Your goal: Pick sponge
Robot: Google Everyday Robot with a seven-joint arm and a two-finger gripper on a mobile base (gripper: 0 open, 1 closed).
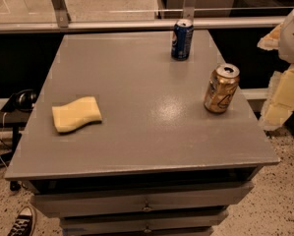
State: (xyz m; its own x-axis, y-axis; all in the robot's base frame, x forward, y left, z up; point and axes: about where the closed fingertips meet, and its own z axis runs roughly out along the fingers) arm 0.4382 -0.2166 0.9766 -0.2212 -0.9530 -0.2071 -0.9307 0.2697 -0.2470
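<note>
My tool (284, 80) is hovering past the tabletop's (136, 82) 3 o'clock edge; whether it is spread, I cannot tell. The sponge (76, 114) is lying flat at 9 o'clock.

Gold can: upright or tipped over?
Upright: the gold can stands on its base, top up. The gripper hangs at the view's right edge.
</note>
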